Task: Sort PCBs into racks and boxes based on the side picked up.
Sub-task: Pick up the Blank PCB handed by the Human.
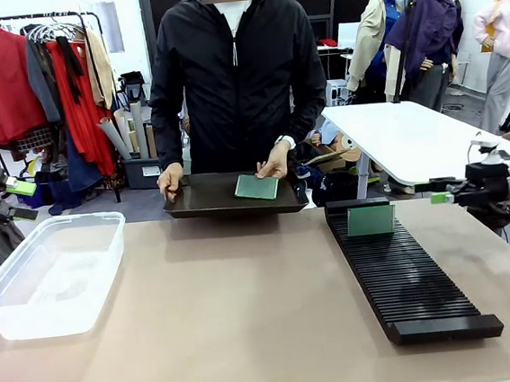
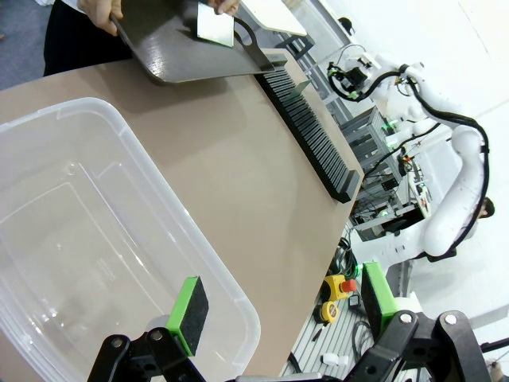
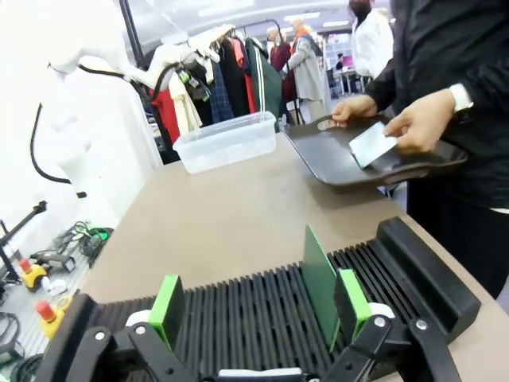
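**Two items logged, neither in a gripper**

One thin green rectangular PCB [image 1: 371, 220] stands upright at the far end of the long black ribbed rack [image 1: 418, 284]. It sits clear of the spread fingers of the right gripper [image 3: 258, 306], which is released. A second PCB [image 1: 256, 187] is held tilted over the dark shallow tray [image 1: 203, 199] in the person's hand [image 1: 276, 162]. The left gripper [image 2: 282, 306] hangs with its jaws apart over the clear plastic tub [image 1: 32, 312]. We judge the boards light, stiff and slick-faced, best pinched across opposite edges.

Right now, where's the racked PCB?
Front view, table's right side: the PCB stands upright at the far end of the rack, just right of the tray.
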Controlling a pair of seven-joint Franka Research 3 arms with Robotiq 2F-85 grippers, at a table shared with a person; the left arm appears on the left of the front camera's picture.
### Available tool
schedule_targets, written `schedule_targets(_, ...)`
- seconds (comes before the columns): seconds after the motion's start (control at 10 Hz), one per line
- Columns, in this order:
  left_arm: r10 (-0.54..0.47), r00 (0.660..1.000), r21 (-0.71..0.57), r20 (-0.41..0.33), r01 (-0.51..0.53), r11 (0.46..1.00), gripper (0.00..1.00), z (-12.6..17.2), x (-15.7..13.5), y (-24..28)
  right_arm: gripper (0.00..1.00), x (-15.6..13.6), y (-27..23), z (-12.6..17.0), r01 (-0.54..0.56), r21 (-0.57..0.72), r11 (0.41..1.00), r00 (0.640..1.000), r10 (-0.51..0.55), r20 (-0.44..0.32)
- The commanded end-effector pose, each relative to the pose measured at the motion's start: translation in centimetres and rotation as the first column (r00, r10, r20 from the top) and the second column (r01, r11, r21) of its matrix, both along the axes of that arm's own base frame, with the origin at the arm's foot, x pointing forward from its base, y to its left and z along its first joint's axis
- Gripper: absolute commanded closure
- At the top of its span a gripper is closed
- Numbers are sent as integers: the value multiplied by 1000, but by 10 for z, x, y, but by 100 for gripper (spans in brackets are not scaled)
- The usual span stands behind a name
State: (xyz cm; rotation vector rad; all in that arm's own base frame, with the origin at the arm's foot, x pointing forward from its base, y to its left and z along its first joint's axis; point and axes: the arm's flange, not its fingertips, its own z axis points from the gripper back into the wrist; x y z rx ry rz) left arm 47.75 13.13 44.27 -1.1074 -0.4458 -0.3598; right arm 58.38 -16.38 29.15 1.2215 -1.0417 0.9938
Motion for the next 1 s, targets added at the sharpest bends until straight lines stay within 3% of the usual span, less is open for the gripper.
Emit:
schedule_targets(0.0, 4, 1000, 3, -1, -4, 1000, 0, 2, -1, -1, 0, -33, 8, 27, 7, 3, 1000, 1000, -7, -29)
schedule_targets(0.2, 4, 1000, 3, -1, -4, 1000, 0, 2, -1, -1, 0, -67, 16, 56, 20, 53, 998, 997, -15, -79)
schedule_targets(0.5, 4, 1000, 3, -1, -4, 1000, 0, 2, -1, -1, 0, -94, 47, 85, 9, 64, 998, 970, 7, -244)
schedule_targets(0.7, 4, 1000, 3, -1, -4, 1000, 0, 2, -1, -1, 0, -101, 65, 103, 66, 8, 998, 913, -57, -404)
schedule_targets(0.9, 4, 1000, 3, -1, -4, 1000, 0, 2, -1, -1, 0, -103, 79, 113, -1, -51, 999, 818, -28, -574)
